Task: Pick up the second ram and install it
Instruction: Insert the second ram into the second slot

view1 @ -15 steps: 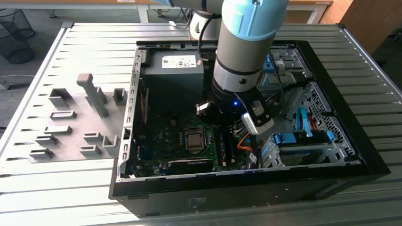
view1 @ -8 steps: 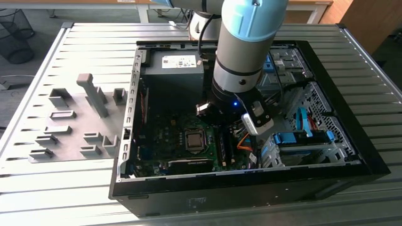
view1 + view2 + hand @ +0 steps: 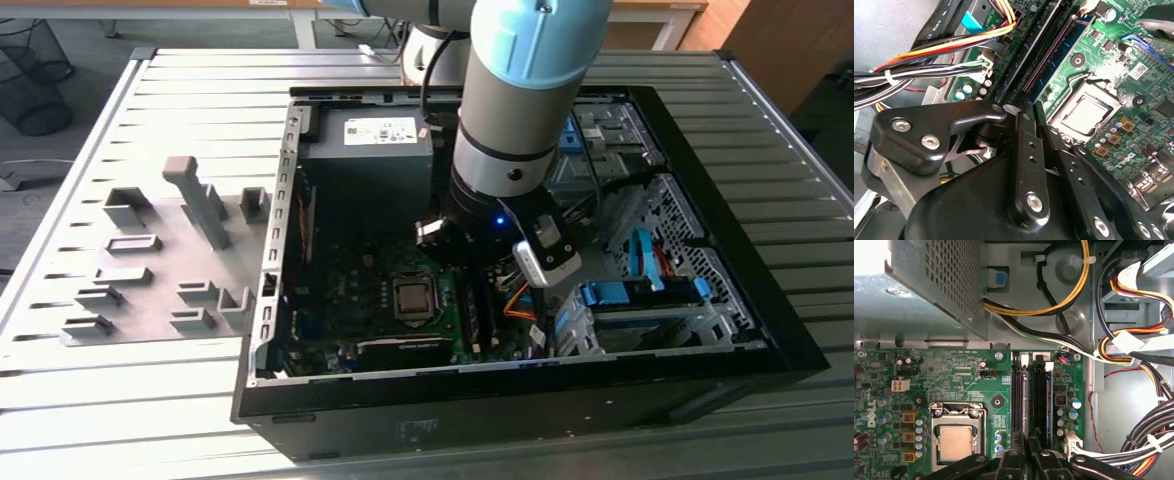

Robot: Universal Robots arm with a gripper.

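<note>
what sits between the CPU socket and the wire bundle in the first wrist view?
In the first wrist view, the memory slots run between the CPU socket and the wire bundle, plus a strip of green board with small capacitors.

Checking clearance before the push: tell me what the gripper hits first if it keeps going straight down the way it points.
Most likely the memory slots on the motherboard, beside the processor socket. The gripper sits right over them in both wrist views; the remaining gap is hard to judge.

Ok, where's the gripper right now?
Inside the open computer case; in the first wrist view the gripper is at one end of the motherboard's memory slots, between the processor socket and the cable bundle.
</note>
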